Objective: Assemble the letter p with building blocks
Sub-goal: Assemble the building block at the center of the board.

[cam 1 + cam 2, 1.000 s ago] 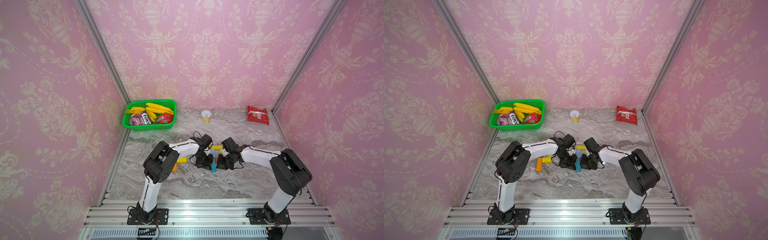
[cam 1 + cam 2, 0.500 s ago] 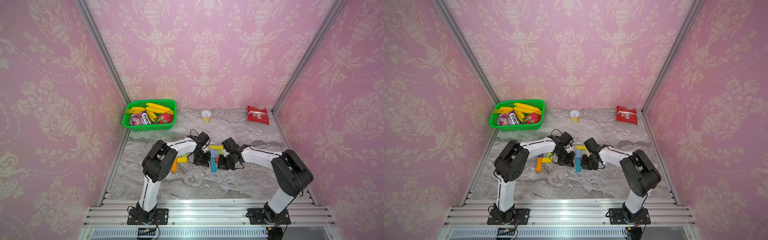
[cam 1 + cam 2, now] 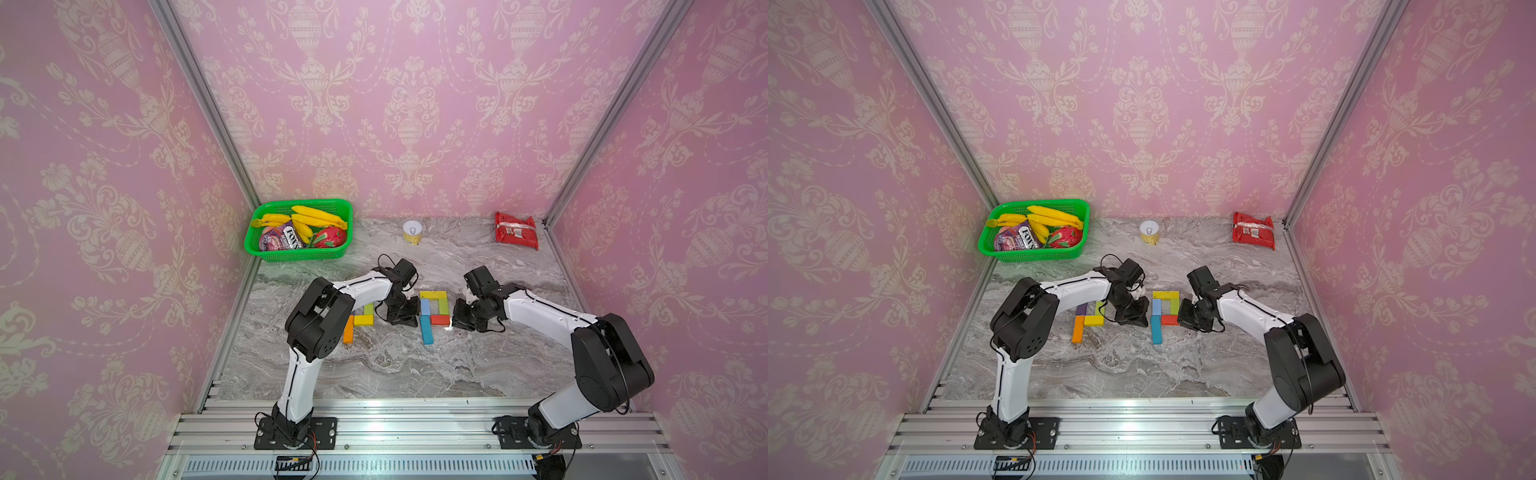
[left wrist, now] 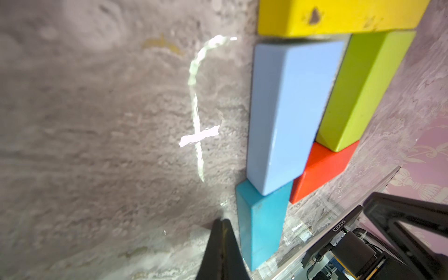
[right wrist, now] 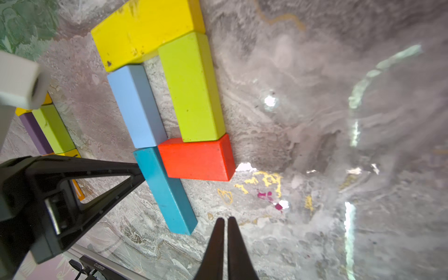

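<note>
Overhead pair; wrist close-ups on blocks (image 5: 191, 87)

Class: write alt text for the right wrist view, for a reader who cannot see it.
Five blocks lie on a marble table as a letter P: light blue bar and teal bar for the stem; yellow bar, lime bar and red bar for the loop. The shut right gripper sits near the teal bar, holding nothing.

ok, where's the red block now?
In both top views the red block lies mid-table, closing the P's loop, touching the lime green block and teal block, beside the right hand.
</note>
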You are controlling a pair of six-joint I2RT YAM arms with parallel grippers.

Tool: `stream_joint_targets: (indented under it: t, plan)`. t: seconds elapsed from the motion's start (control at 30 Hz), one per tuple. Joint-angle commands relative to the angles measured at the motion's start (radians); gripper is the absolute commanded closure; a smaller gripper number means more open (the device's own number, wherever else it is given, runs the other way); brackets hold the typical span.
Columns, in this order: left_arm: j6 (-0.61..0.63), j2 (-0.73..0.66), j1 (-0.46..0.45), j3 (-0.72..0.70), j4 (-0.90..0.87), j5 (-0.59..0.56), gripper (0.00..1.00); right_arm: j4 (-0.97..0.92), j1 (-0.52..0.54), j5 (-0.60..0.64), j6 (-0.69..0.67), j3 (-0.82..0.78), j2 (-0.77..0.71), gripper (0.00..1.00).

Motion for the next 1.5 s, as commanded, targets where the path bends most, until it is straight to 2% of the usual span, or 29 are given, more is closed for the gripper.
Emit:
stream_joint_targets:
  t: [0.0, 0.33, 1.47]
  plan:
    - [-0.004, 0.028, 0.002, 0.009, -0.007, -0.015, 1.0, -0.036, -0.039, 0.014, -0.041, -0.033, -0.026, 0.9]
    - [-0.013, 0.038, 0.001, 0.011, 0.001, -0.008, 1.0, 0.019, -0.104, -0.028, -0.062, -0.04, 0.031, 0.9]
    - [-0.024, 0.065, -0.005, 0.043, 0.014, 0.007, 1.0, 0.053, -0.105, -0.053, -0.054, -0.048, 0.07, 0.91]
